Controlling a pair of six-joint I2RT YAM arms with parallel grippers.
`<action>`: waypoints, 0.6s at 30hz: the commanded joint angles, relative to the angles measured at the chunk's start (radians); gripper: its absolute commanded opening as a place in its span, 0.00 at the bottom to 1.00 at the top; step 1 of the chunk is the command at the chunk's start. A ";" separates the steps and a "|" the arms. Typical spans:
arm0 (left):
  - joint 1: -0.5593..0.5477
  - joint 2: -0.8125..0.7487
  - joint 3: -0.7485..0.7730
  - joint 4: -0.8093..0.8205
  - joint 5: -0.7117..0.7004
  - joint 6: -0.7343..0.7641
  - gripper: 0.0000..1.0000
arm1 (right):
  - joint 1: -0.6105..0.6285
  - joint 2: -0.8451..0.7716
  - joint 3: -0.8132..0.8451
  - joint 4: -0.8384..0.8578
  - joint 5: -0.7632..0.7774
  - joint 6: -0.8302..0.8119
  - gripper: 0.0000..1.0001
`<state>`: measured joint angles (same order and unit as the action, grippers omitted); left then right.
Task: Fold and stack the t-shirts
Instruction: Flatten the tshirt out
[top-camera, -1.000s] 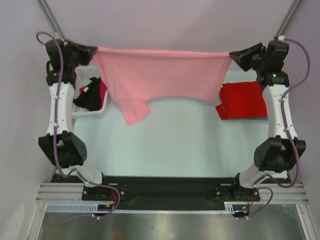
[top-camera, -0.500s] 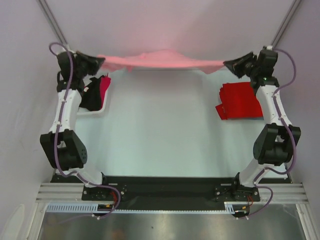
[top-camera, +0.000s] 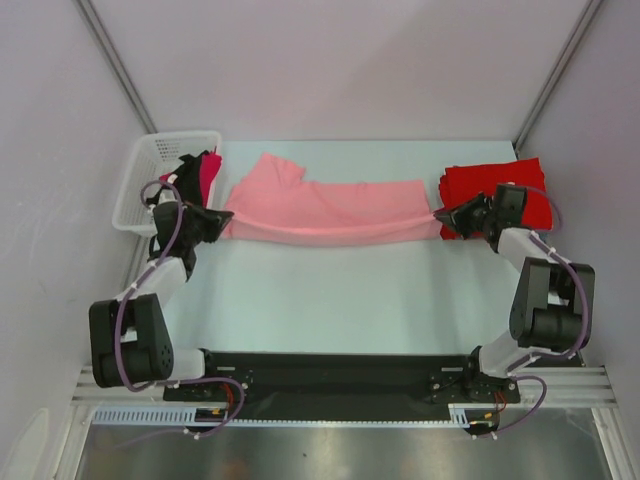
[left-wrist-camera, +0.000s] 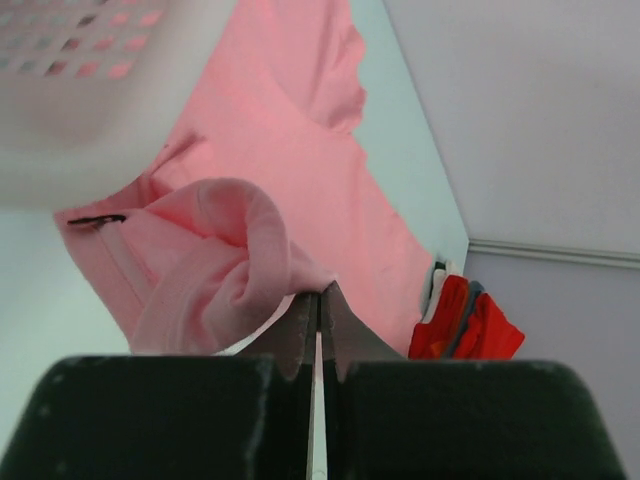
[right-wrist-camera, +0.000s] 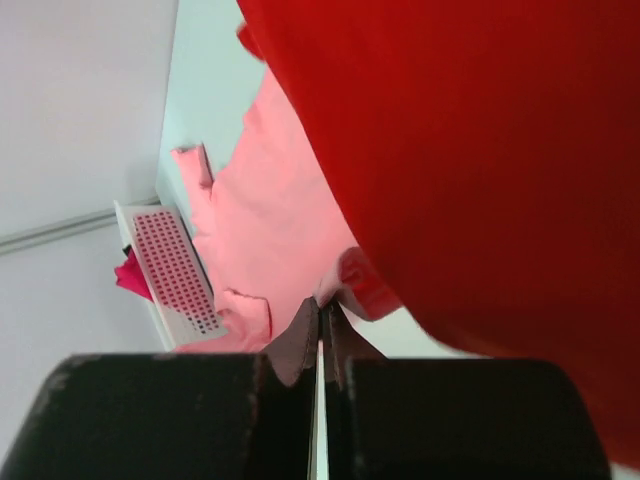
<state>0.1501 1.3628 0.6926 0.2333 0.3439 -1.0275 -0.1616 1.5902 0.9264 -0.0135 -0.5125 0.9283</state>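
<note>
Pink t-shirt (top-camera: 330, 212) lies stretched across the far side of the bench (top-camera: 330, 290), between the white basket (top-camera: 135, 185) and the stacked red t-shirts (top-camera: 466, 185). The left end effector (top-camera: 222, 217) and the right end effector (top-camera: 443, 213) are each clamped on one end of it.

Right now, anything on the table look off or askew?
The pink t-shirt lies askew, not flat. Cloth is bunched at the left gripper, a flap juts toward the far edge, and the right gripper pins the other end right beside the red t-shirts. Clothes also hang over the white basket rim.
</note>
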 joint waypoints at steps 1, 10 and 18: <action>0.000 -0.082 -0.096 0.130 -0.016 0.024 0.00 | -0.018 -0.136 -0.094 0.072 0.008 -0.062 0.00; 0.080 -0.302 -0.352 0.015 -0.016 0.076 0.00 | -0.018 -0.373 -0.333 -0.020 0.077 -0.132 0.00; 0.091 -0.445 -0.475 -0.139 -0.026 0.064 0.00 | -0.016 -0.582 -0.504 -0.109 0.160 -0.111 0.00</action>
<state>0.2264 0.9619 0.2356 0.1543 0.3241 -0.9844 -0.1741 1.0519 0.4446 -0.0837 -0.4053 0.8295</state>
